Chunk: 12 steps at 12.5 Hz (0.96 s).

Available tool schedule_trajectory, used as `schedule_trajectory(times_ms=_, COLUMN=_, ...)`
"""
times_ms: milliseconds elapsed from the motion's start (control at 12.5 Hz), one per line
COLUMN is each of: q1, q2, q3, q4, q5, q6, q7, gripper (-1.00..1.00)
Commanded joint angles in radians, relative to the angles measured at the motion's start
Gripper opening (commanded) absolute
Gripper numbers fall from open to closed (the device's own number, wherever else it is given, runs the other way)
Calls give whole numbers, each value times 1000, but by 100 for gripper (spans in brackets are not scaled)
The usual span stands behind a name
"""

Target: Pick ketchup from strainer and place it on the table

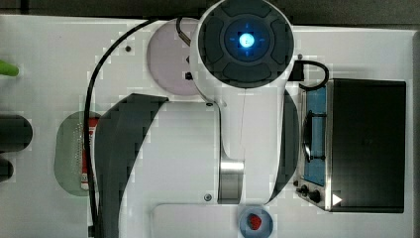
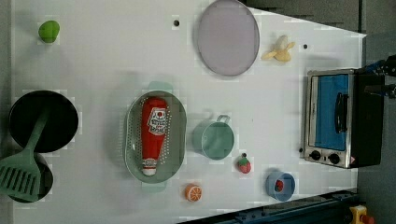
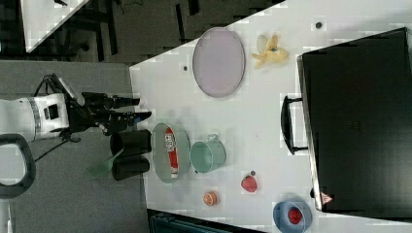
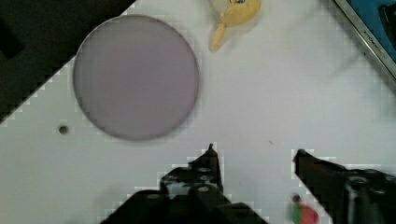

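Top view – arm: one white robot arm (image 1: 247,99) with a blue-lit round cap covers the middle of the white bench (image 1: 44,44).
Top view – task things: one red squeeze ketchup bottle with a white label (image 1: 87,163) shows as a strip inside the one pale green translucent oval strainer (image 1: 69,153), at the top view's left, partly behind a black cable (image 1: 89,124).
Top view – others: one grey-lilac round plate (image 1: 166,59), one silver toaster oven with a blue door (image 1: 356,144), one blue bowl holding a strawberry (image 1: 267,225).
Left view – task things: the ketchup bottle (image 2: 153,133) lies lengthwise in the strainer (image 2: 133,140), white cap toward the left view's bottom.
Left view – counts: one green round mug (image 2: 214,139) just beside the strainer, one plate (image 2: 227,37), two strawberries (one loose (image 2: 243,164), one in the bowl (image 2: 280,185)), one orange half (image 2: 193,192), one peeled banana (image 2: 279,49), one green round fruit (image 2: 48,31), two black pots (image 2: 43,120), one green spatula (image 2: 23,168), one oven (image 2: 334,116).
Right view – hand: the black hand (image 3: 141,109) sits off the bench edge, near the pots (image 3: 130,141), its fingers spread and holding nothing.
Right view – task things: the bottle (image 3: 170,149) rests in the strainer (image 3: 160,160).
Wrist view: two dark fingertips (image 4: 211,156) stand apart above bare bench (image 4: 280,93), with the plate (image 4: 135,77) and banana (image 4: 233,14) beyond.
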<state>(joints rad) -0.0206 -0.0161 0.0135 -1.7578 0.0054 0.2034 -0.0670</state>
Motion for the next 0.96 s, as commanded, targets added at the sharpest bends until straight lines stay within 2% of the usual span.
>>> schedule_trajectory(times_ms=80, q1=-105, q2=-241, q3=53, q4=-176, q5=8, q6=-159, q7=32, gripper=59)
schedule_trajectory(times_ms=240, q1=-90, q2=-224, q3=93, q4=-176, q5=9, q6=-146, q7=32, gripper=99)
schedule_trajectory(times_ms=560, q1=-58, q2=-159, q3=254, q4=-176, q5=8, q6=-82, q7=32, gripper=100)
schedule_trajectory(times_ms=960, q1=-49, q2=-48, q3=495, q4=-176, q5=7, q6=73, q7=37, gripper=100)
